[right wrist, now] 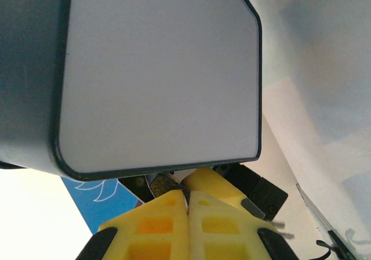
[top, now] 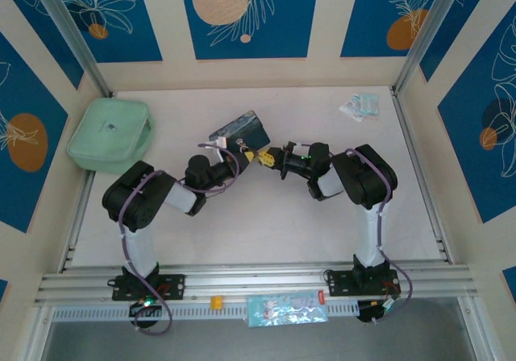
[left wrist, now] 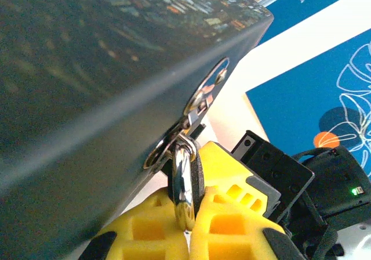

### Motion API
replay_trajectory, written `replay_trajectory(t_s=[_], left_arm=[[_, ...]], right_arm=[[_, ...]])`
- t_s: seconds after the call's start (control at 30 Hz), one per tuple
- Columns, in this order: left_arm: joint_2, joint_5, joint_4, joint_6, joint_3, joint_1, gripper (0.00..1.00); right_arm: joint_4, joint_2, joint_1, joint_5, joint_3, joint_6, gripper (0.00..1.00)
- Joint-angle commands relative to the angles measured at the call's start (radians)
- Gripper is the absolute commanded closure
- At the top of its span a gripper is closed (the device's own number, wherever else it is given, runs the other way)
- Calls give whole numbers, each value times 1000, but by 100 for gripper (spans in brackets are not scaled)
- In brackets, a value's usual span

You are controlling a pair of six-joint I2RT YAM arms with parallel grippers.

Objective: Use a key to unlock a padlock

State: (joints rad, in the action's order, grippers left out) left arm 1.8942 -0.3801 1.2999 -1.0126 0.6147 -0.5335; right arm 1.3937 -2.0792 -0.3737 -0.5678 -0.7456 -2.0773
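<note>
both arms meet nose to nose over the middle of the table [top: 266, 232], right at the near side of the blue painted tin [top: 240, 129], which sits tilted. the left fingers [left wrist: 145, 232] are pressed together and pinching the padlock [left wrist: 184, 184] by its silvery shackle, just where it hangs from the hasp [left wrist: 203, 94] on the tin's dark side. the padlock's body is hidden down between those yellow fingers. the right fingers [right wrist: 153, 225] are pressed tight together too, tips just beside a small dark speckled piece [right wrist: 162, 183] under the tin's edge. whether the key sits between them cannot be told. a green pouch [top: 110, 134] lies by the far left corner, and a small packet [top: 359, 105] near the far right corner.
</note>
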Motion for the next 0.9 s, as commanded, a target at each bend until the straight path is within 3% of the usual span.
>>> replay_trajectory(t_s=[0.0, 0.2, 0.43, 0.73, 0.87], left_arm=[[5, -96, 37, 26, -16, -58, 100], [-18, -2, -101, 30, -15, -57, 100], [-50, 67, -257, 20, -11, -57, 100], [-50, 101, -368, 17, 2, -65, 100], [-57, 68, -401, -59, 12, -65, 100]], right_arm=[[-24, -9, -5, 85, -2, -130, 99], [-129, 33, 2, 82, 36, 33, 81], [-298, 119, 32, 72, 95, 223, 69], [-597, 278, 49, 82, 162, 488, 63], [-899, 388, 24, 124, 105, 789, 63]])
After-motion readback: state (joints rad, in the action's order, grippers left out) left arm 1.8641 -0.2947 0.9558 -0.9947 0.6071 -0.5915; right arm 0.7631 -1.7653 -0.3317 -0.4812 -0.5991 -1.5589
